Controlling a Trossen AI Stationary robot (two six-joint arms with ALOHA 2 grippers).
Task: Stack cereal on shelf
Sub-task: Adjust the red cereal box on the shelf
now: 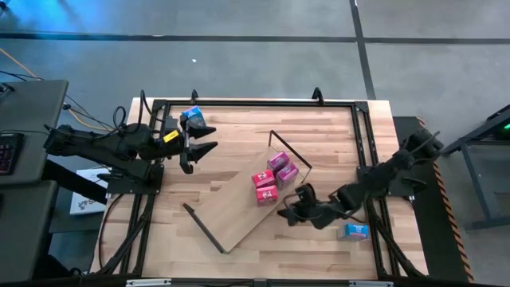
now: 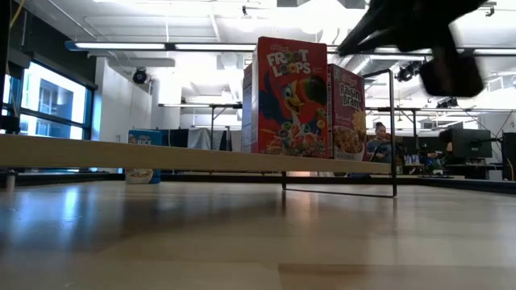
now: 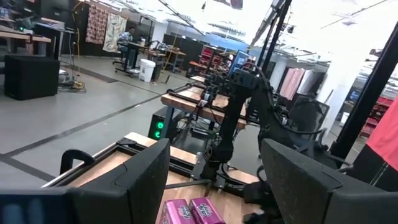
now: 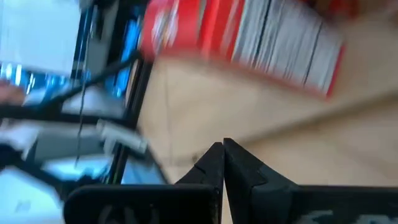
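**Two boxes left to be fetched before the stack can be finished**

The shelf lies slantwise across the middle of the surface, and four cereal boxes are seen clustered on its far end: two pink boxes beside two red boxes. A blue box is seen near the left hand, whose fingers are spread and hold nothing. Another blue box lies on the surface just beside the right arm. The right hand is pressed together, empty, at the shelf's edge near the red boxes.

The next step is judged to be a pick-up of one blue box. The right hand should first be opened and drawn clear of the red boxes, so that the stack is not nudged. The box should be pinched across its narrow sides and set down flush against its neighbours.
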